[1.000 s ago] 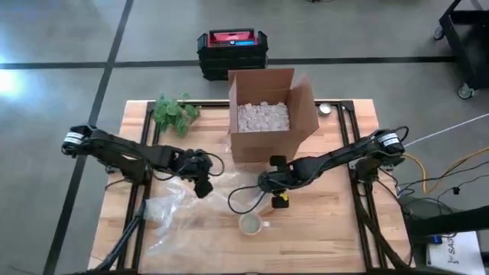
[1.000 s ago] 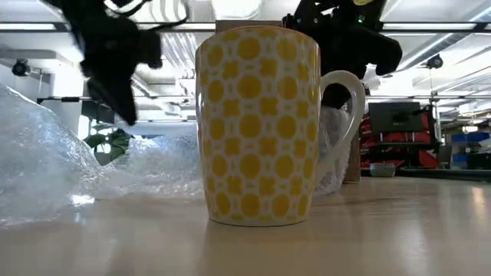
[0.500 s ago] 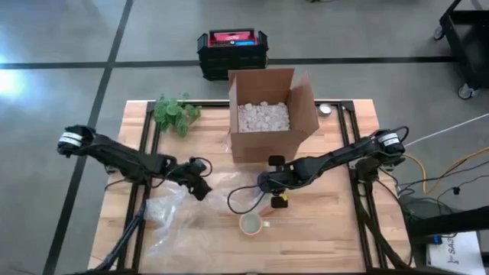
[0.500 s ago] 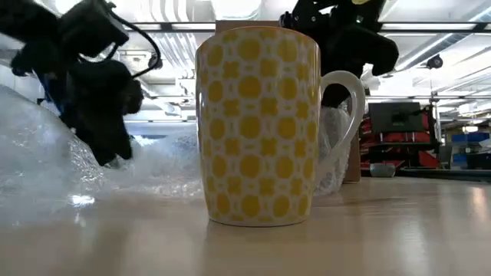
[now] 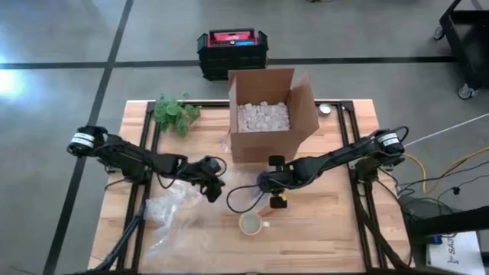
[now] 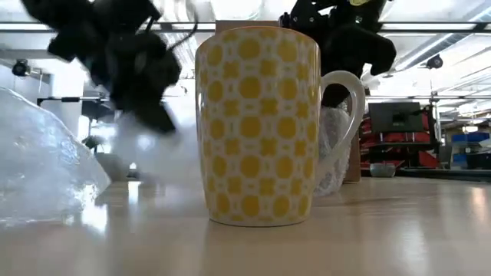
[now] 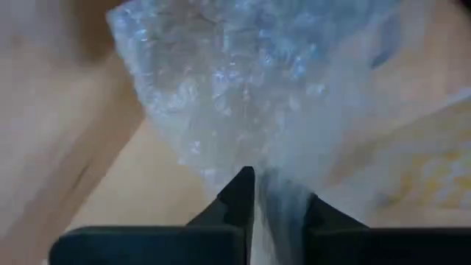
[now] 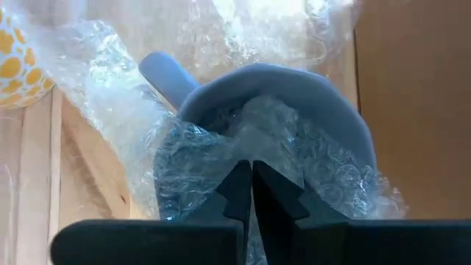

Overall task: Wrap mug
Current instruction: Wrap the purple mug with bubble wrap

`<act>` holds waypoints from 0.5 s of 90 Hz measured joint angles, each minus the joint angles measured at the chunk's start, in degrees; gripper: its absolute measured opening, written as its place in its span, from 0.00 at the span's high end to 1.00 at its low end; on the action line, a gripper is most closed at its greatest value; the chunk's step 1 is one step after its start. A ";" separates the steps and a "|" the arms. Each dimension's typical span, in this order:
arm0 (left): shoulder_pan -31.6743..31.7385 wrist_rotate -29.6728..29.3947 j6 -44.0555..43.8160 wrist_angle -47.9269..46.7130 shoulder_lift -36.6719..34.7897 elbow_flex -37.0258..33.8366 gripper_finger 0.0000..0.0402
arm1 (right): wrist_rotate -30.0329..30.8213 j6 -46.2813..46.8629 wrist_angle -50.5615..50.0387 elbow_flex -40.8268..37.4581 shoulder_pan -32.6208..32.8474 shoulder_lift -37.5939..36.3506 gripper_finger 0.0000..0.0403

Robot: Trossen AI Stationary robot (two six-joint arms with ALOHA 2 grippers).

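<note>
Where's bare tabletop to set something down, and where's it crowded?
Free: the wooden table's front-right corner, right of the yellow-patterned ceramic mug, and its front edge. Also the strip right of the open cardboard box. Crowded: the middle, where both end effectors, left and right, grip clear bubble wrap that spreads front-left.

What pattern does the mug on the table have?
Yellow dots on white; the mug shows best in the low view.

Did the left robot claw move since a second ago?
Yes. The left gripper has moved a little to the right, now nearer the cardboard box and the yellow mug, pulling bubble wrap.
</note>
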 joint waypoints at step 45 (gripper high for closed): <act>1.47 -3.45 14.21 9.65 6.16 10.35 1.00 | 0.04 0.50 2.56 -0.94 0.00 -0.02 0.99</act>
